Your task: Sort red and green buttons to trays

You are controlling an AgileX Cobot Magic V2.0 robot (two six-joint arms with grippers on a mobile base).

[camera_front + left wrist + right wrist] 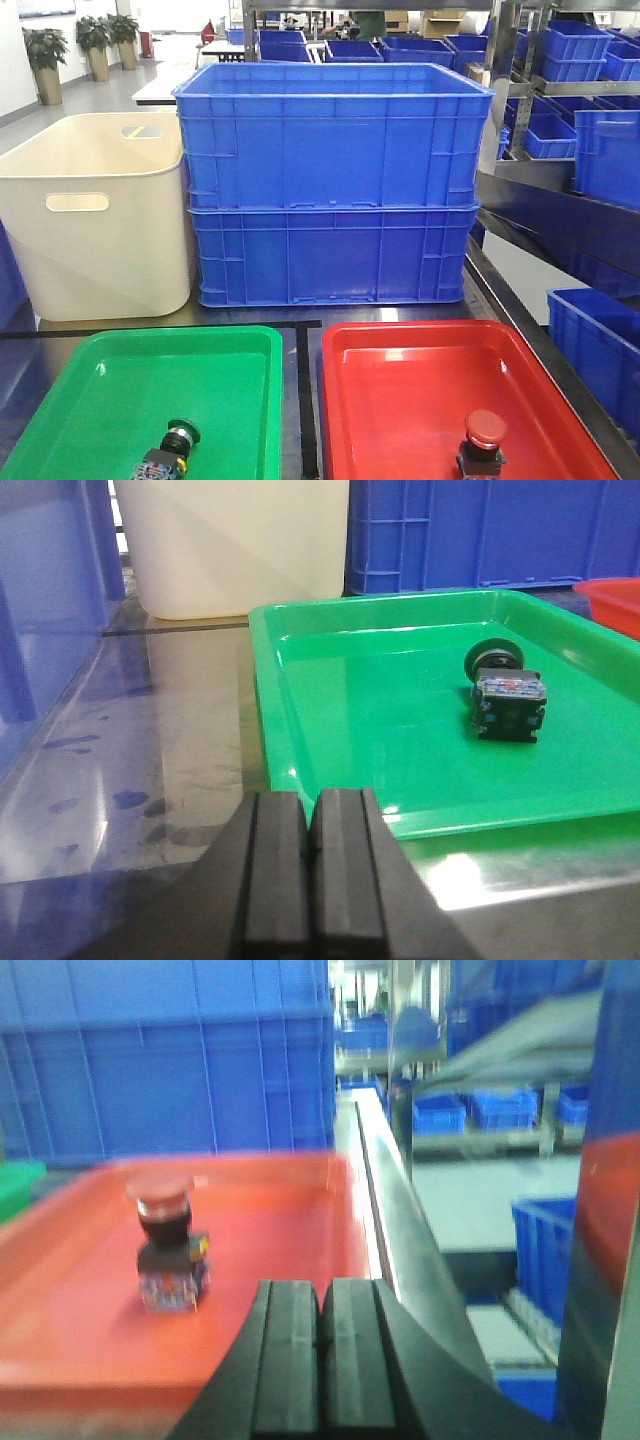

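Note:
The green-headed button (170, 448) lies on its side in the green tray (120, 390); it also shows in the left wrist view (505, 692), in the tray (330, 730). The red mushroom button (482, 440) stands upright in the red tray (400, 390); it also shows in the right wrist view (168, 1250), in the tray (80, 1330). My left gripper (311, 852) is shut and empty, low at the green tray's near left corner. My right gripper (322, 1332) is shut and empty, over the red tray's near right part. Neither gripper shows in the front view.
Two stacked blue crates (330, 190) stand behind the trays, with a cream tub (95, 215) to their left. A black tape line (305, 400) runs between the trays. Shelving with blue bins (590, 130) is on the right, past the table edge (400, 1230).

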